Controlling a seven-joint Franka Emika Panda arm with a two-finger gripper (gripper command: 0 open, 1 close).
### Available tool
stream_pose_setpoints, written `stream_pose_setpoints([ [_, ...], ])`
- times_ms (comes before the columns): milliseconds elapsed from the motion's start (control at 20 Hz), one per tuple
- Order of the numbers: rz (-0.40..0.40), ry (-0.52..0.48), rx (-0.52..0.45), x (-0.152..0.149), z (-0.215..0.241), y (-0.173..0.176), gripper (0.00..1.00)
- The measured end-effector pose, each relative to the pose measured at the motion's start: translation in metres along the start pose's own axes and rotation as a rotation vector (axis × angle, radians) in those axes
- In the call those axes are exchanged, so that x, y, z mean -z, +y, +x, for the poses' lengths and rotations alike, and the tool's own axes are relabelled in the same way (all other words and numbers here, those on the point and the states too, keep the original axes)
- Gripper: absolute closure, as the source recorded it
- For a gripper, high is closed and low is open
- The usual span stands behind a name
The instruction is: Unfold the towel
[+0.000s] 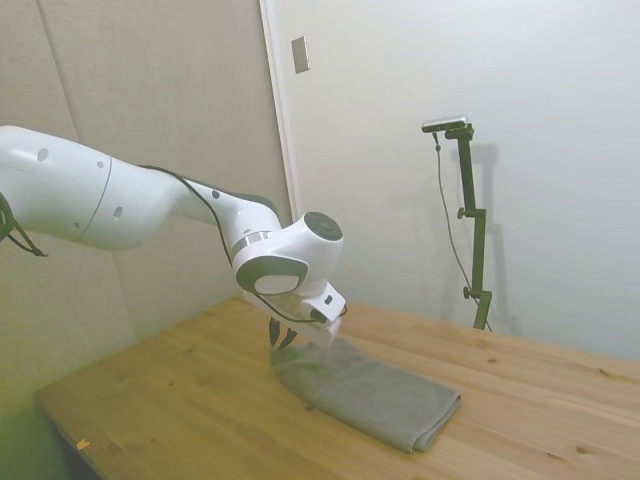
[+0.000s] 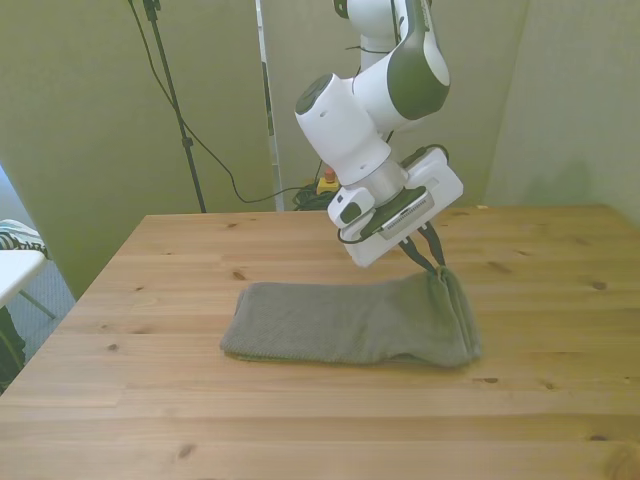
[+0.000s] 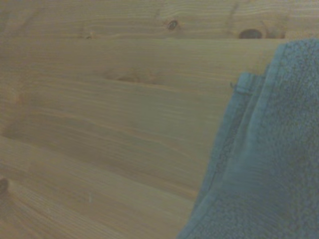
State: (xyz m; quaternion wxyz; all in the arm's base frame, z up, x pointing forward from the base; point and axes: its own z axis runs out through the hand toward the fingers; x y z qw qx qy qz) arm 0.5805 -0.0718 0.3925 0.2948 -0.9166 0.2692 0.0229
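Where jaws (image 2: 437,268) pinch the towel (image 2: 350,322), fingertips are hidden.

Pale walls (image 1: 560,150) – wooden table (image 2: 300,420), grey wall plate (image 1: 300,54).

Wrist view crops the towel (image 3: 269,164) mid-cloth

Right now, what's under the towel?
The towel lies folded on the wooden table, with the gripper at its end on the front view's right, lifting that edge slightly. Whatever is between its layers is covered.
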Motion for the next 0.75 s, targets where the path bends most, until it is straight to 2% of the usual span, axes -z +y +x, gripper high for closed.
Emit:
stream_pose_setpoints([
  [150, -0.008, -0.002, 0.004, -0.002, -0.004, -0.007, 0.0],
  [250, -0.039, 0.025, -0.034, 0.008, -0.006, -0.01, 0.0],
  [500, -0.213, 0.187, -0.143, 0.032, -0.015, -0.019, 0.0],
  [750, -0.409, 0.312, -0.242, 0.025, -0.077, -0.026, 0.0],
])
